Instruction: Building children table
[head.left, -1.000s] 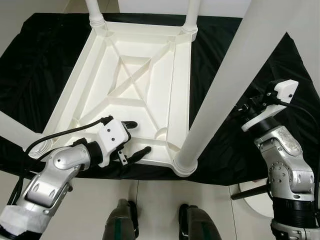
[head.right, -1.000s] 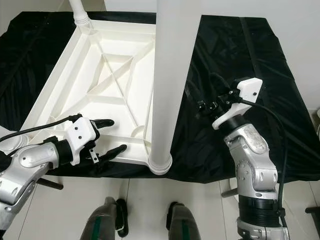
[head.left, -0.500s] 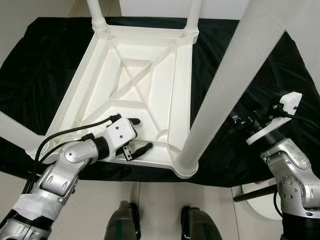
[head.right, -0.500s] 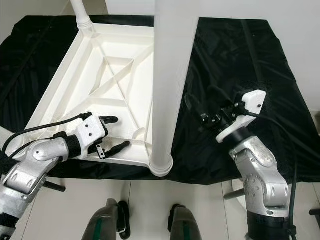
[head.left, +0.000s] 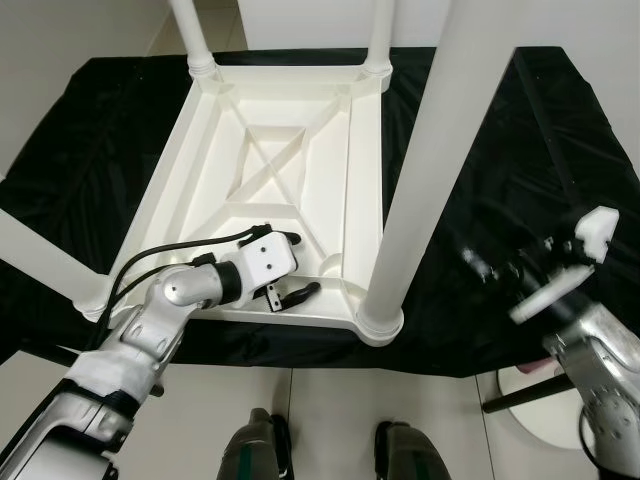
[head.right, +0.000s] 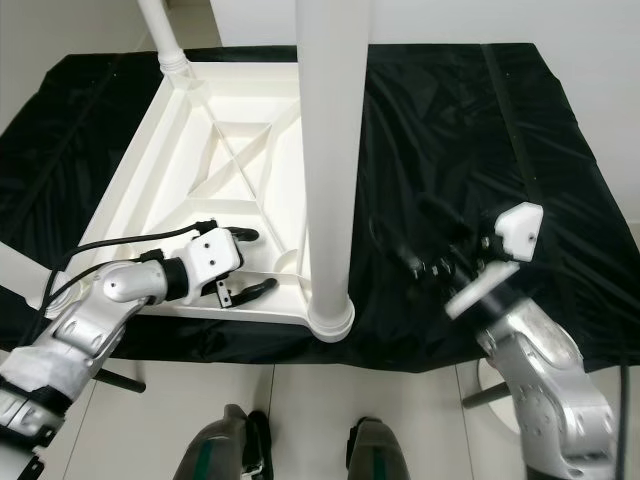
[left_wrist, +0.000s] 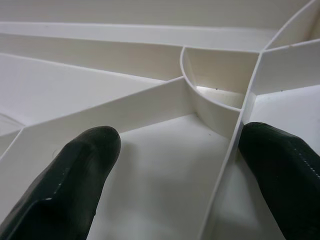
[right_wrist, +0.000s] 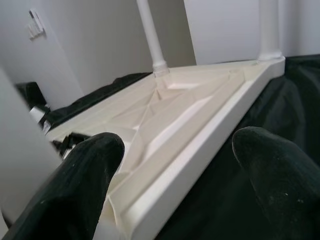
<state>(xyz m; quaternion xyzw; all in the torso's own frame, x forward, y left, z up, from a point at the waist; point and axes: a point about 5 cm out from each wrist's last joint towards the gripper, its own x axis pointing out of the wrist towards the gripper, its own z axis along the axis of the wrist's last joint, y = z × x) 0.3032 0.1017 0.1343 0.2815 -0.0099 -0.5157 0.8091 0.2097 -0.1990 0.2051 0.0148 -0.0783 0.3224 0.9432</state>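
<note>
Nearest, the robot's own two dark feet (head.left: 330, 452) stand on the pale tiled floor (head.left: 200, 410) at the near edge of a bench draped in glossy black cloth (head.right: 470, 150). On that cloth lies the white plastic children's table (head.left: 280, 170), turned upside down so its ribbed underside faces up and its round white legs rise from the corners.

The left gripper (head.left: 295, 268) reaches over the table's near rim, its two black fingers spread; in the left wrist view one fingertip (left_wrist: 75, 170) sits in a ribbed pocket and the other beyond a thin rib, both aimed at a curved socket wall (left_wrist: 207, 105). They pinch nothing.

Just beside it, the near right white leg (head.left: 415, 190) stands seated in its corner collar (head.left: 378, 322). To the right, over bare cloth and apart from the table, hovers the right gripper (head.right: 430, 262), fingers spread and empty, facing the table's side.

Farther off, the two far legs (head.left: 190, 35) stand in the far corners; another leg crosses the left edge.

All four legs seem fitted, so the step looks like checking or bracing the frame. Next probably calls for both grippers to take the rim and turn the table upright.
</note>
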